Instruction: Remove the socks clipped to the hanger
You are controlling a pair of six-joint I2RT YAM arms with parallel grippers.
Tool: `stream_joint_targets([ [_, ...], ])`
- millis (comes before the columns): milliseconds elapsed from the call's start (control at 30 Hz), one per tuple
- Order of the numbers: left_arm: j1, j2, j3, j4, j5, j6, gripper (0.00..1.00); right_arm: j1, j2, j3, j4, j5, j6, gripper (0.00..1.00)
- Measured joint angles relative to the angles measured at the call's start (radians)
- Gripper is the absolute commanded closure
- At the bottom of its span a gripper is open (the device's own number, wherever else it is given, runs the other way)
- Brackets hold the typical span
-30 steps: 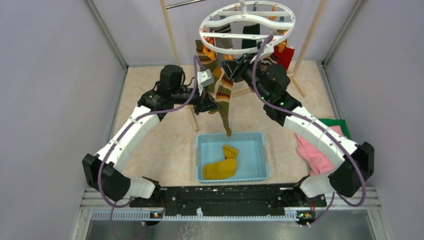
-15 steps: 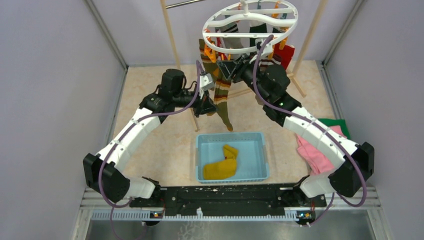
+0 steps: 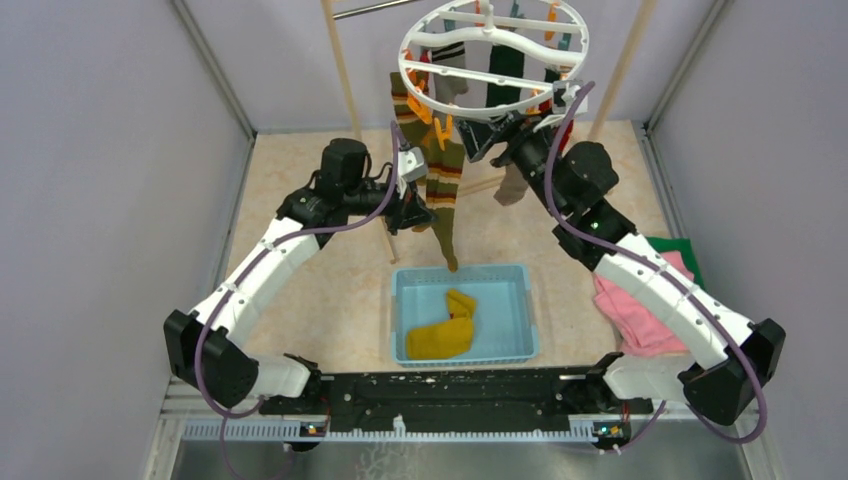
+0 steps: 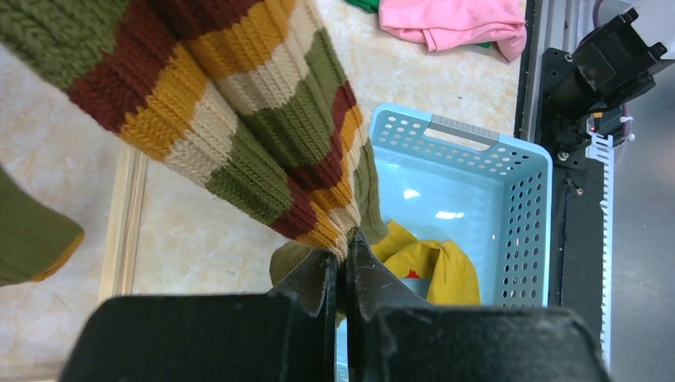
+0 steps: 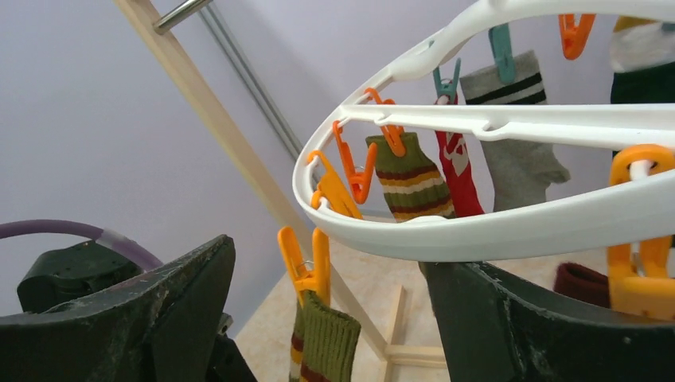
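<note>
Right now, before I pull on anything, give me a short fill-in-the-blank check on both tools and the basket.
1. The left tool is ____ on the striped sock.
2. The right tool, up by the hanger, is ____.
3. The mustard sock lies in the ____ basket.

Missing words: shut; open; blue.
</note>
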Motion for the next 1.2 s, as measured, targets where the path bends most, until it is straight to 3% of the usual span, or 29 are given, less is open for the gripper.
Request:
stream_joint_targets([
  [533,-0.031,0.0,-0.005,0.012,-0.063,-0.001,1.0,0.134,0.039,0.0,-0.004,0.107,-0.191,0.21],
  [1200,-0.047,0.0,-0.009,0.016,-0.1,0.015,1.0,0.156,0.188,0.088,0.036,0.253,-0.324,0.38],
])
